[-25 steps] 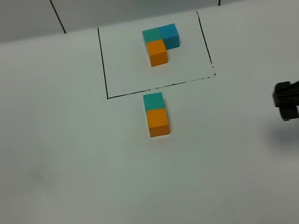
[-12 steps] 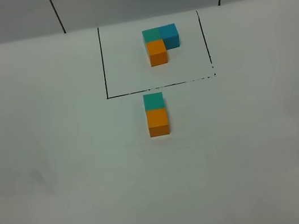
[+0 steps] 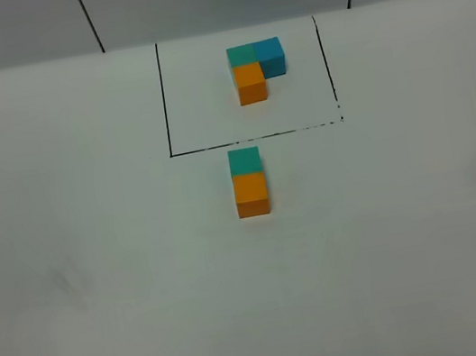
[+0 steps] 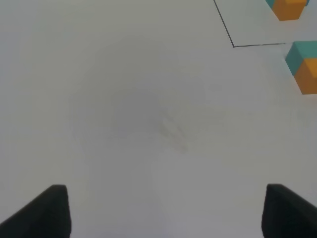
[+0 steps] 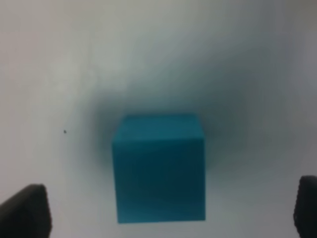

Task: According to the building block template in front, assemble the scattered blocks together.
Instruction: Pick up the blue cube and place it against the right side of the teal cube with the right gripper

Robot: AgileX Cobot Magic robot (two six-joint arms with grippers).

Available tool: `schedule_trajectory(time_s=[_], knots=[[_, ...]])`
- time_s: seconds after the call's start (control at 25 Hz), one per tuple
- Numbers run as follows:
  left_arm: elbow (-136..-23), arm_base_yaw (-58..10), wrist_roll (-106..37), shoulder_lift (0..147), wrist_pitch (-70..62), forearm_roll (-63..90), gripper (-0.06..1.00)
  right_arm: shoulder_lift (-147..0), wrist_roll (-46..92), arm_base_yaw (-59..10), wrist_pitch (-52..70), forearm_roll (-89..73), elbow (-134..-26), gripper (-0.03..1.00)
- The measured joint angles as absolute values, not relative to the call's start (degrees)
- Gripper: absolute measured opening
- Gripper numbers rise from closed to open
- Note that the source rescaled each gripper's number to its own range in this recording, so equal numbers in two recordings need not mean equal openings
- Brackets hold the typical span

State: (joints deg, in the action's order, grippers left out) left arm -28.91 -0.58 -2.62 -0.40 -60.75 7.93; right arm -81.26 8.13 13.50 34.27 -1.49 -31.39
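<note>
At the right edge of the table point(image 3: 103, 301), we enter the right gripper point(image 5: 166, 210): jaws spread wide, one dark finger point(image 5: 25, 213) to either side of the blue cube point(image 5: 159, 168). Neither touches it, as far as the blurred wrist view lets us tell. The high view shows only a dark sliver of this gripper at its border.

Item, building block template point(image 3: 256, 69): teal, blue and orange joined in an L, inside the black frame point(image 3: 163, 99) at the far side of the table.

Item, teal cube point(image 3: 245, 160) and orange cube point(image 3: 252, 194): touching, in one line, just outside the frame's near edge, orange on the near side. We judge this pair already matches the template's teal-orange column.

Item, left gripper point(image 4: 168, 213): jaws spread, nothing between them, over bare table, well apart from the cubes.

Step in hand, by our reckoning: grasping the blue cube, the last loose piece. The next move calls for closing squarely on two opposite faces. The cube must then be lifted, carried across and set flush against the teal cube's right-hand face without nudging the pair.
</note>
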Motion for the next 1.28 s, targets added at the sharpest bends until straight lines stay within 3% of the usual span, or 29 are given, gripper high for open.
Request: schedule_trajectory(time_s=[0.52, 0.68, 0.96, 1.2, 1.28], knots=[[-28.91, -0.58, -2.62, -0.40, -60.75, 7.93, 0.72, -89.41, 11.88, 15.07, 28.40, -3.73, -31.33, 0.99], [-28.91, -0.58, -2.62, -0.40, -60.75, 7.93, 0.72, -89.41, 11.88, 16.45, 29.22, -3.75, -31.33, 0.89], [-28.91, -0.58, -2.62, -0.40, -60.75, 7.93, 0.72, -89.41, 11.88, 16.61, 29.66, -4.47, -31.33, 0.63], [-28.91, -0.58, -2.62, -0.40, -60.75, 7.93, 0.72, -90.41, 11.88, 16.61, 30.70, -5.40, -31.33, 0.59], [-28.91, -0.58, -2.62, -0.40, -60.75, 7.93, 0.72, -90.78, 12.26, 16.61, 30.75, -6.28, -31.33, 0.53]])
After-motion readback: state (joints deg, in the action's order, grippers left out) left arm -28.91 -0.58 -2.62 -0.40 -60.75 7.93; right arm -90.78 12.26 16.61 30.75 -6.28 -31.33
